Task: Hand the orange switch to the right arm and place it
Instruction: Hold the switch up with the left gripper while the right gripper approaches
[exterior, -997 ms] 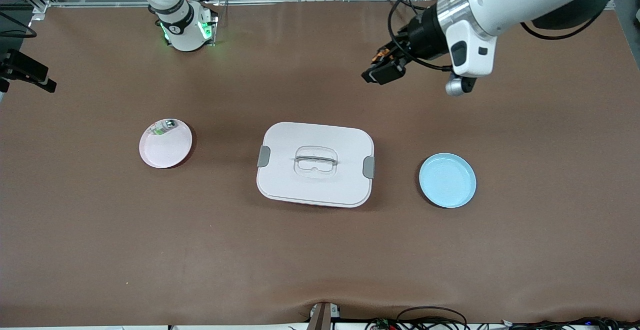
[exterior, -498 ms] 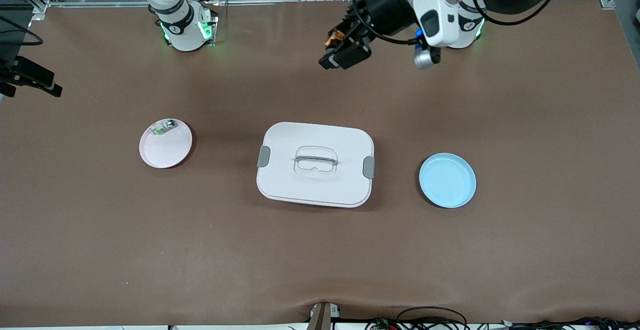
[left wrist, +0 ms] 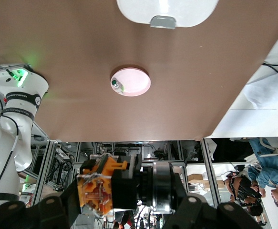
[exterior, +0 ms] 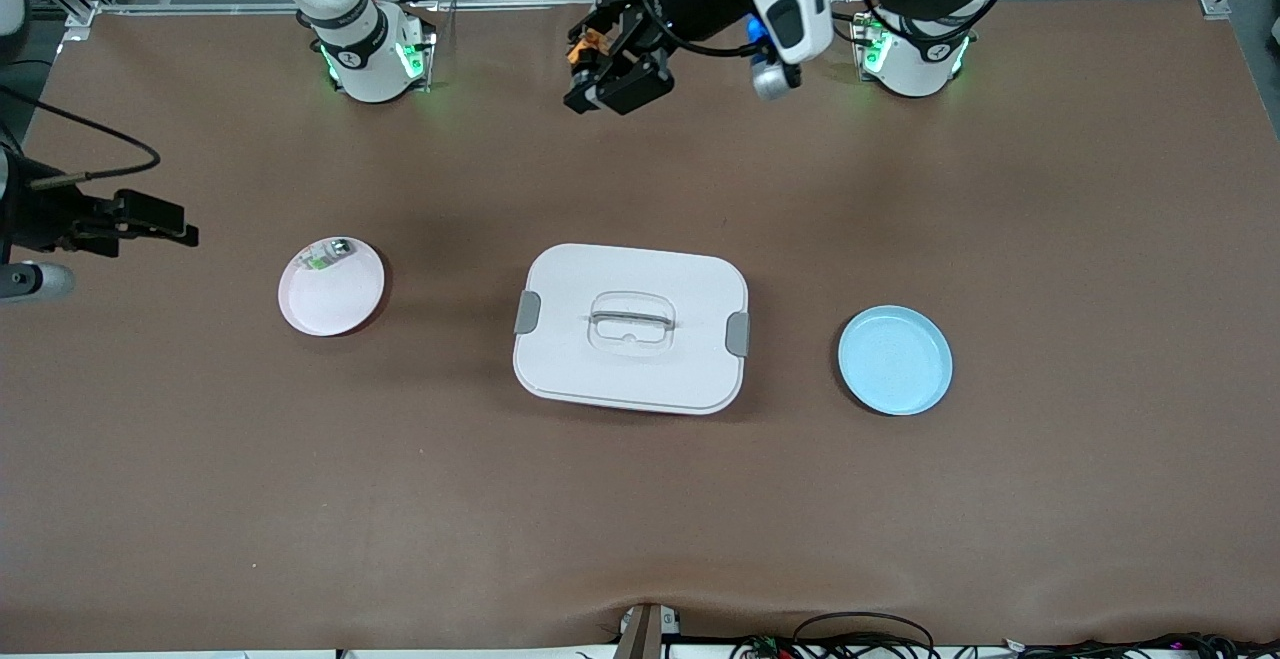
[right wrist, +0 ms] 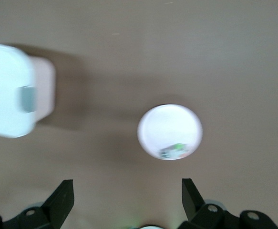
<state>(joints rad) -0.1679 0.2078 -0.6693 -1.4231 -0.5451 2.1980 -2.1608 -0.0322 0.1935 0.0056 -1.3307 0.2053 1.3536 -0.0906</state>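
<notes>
The orange switch [exterior: 584, 48], a stubby black part with an orange face, is held in my left gripper [exterior: 600, 77], up over the table strip between the two arm bases. In the left wrist view the switch [left wrist: 98, 188] sits clamped in that gripper [left wrist: 124, 205]. My right gripper [exterior: 170, 223] is open and empty, over the table at the right arm's end, beside the pink plate [exterior: 331, 289]. In the right wrist view its fingers [right wrist: 65, 198] stand wide apart around the gripper's middle [right wrist: 127, 200], with bare table between them.
The pink plate holds a small white-and-green part [exterior: 325, 255], which also shows in the right wrist view [right wrist: 173, 150]. A white lidded box [exterior: 631, 327] stands at the table's middle. A light blue plate [exterior: 895, 360] lies toward the left arm's end.
My left gripper has carried the switch toward the right arm's end, along the base edge of the table. My right gripper has come in from the table's end toward the pink plate.
</notes>
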